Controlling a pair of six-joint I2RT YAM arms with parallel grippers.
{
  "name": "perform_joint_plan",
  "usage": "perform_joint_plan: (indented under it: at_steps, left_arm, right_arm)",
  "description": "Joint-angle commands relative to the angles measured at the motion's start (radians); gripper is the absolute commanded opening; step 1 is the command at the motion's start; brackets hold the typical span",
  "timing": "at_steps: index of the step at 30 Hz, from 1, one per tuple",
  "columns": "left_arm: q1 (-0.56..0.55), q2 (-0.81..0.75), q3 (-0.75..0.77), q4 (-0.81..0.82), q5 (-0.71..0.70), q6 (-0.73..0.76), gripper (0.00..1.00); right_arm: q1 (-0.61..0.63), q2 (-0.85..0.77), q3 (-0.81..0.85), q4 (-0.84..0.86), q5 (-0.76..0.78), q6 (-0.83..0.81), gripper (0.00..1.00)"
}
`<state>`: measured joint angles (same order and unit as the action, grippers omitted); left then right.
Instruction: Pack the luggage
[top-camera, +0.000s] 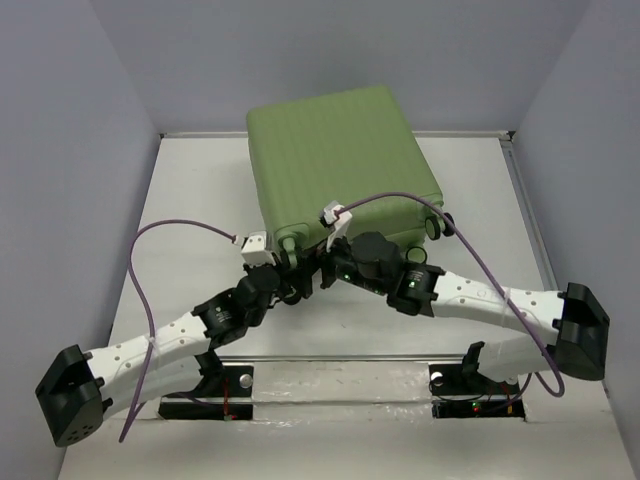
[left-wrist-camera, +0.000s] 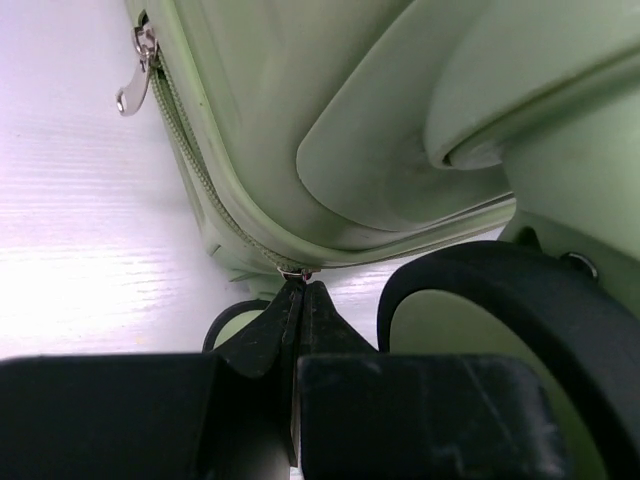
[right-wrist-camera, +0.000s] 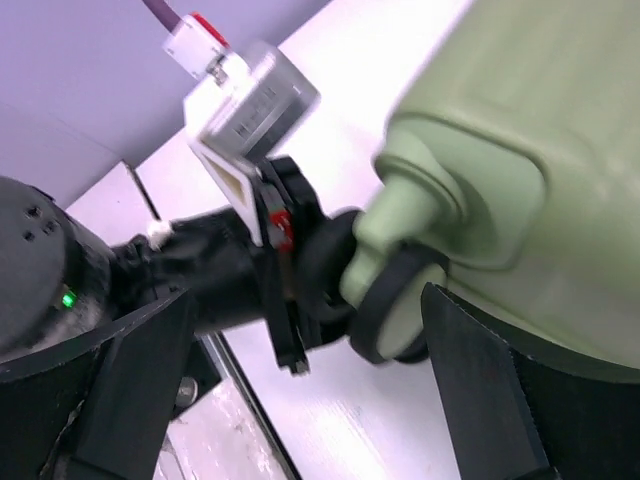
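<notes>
The light-green ribbed luggage (top-camera: 340, 160) lies closed at the back middle of the table. My left gripper (top-camera: 293, 277) is at its near left corner. In the left wrist view the left gripper (left-wrist-camera: 296, 284) is shut on a small metal zipper pull (left-wrist-camera: 295, 272) on the luggage's zipper seam (left-wrist-camera: 190, 150). A black-and-green caster wheel (left-wrist-camera: 500, 330) is just right of it. My right gripper (top-camera: 325, 262) is open beside the same corner. In the right wrist view the right gripper (right-wrist-camera: 310, 400) has its fingers wide apart around a caster wheel (right-wrist-camera: 395, 310), not touching it.
A second zipper pull (left-wrist-camera: 138, 72) hangs further along the seam. Another caster wheel (top-camera: 441, 226) sticks out at the luggage's near right corner. The left arm's wrist camera (right-wrist-camera: 250, 110) is close to my right gripper. Grey walls enclose the table (top-camera: 190, 200).
</notes>
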<state>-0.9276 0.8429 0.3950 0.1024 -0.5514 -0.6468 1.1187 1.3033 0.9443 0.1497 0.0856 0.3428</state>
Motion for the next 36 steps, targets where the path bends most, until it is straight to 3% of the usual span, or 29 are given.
perform_joint_plan:
  at_steps: [1,5,9,16,20,25,36]
  left_arm:
    - [0.006,-0.019,0.002,0.21,0.048,0.047,0.06]
    - [0.007,-0.044,-0.036,0.263,0.064,0.076,0.06]
    - [0.01,-0.076,-0.057,0.292,0.076,0.09,0.06]
    - [0.05,-0.212,-0.176,0.358,0.126,0.052,0.06]
    - [0.062,-0.263,-0.214,0.385,0.169,0.047,0.06]
    - [0.065,-0.249,-0.226,0.447,0.206,0.047,0.06]
    - [0.069,-0.242,-0.239,0.473,0.231,0.041,0.06]
  right_arm:
    - [0.055,0.06,0.135,-0.114,0.145,-0.047,0.99]
    - [0.085,0.177,0.255,-0.255,0.27,-0.057,0.99]
    - [0.104,0.217,0.287,-0.3,0.428,-0.016,0.89]
    - [0.104,0.27,0.365,-0.403,0.531,0.016,0.79]
    - [0.125,0.265,0.354,-0.426,0.553,0.071,0.79]
    - [0.125,0.202,0.318,-0.345,0.499,0.09,0.89]
    - [0.125,0.281,0.416,-0.41,0.609,0.081,0.85]
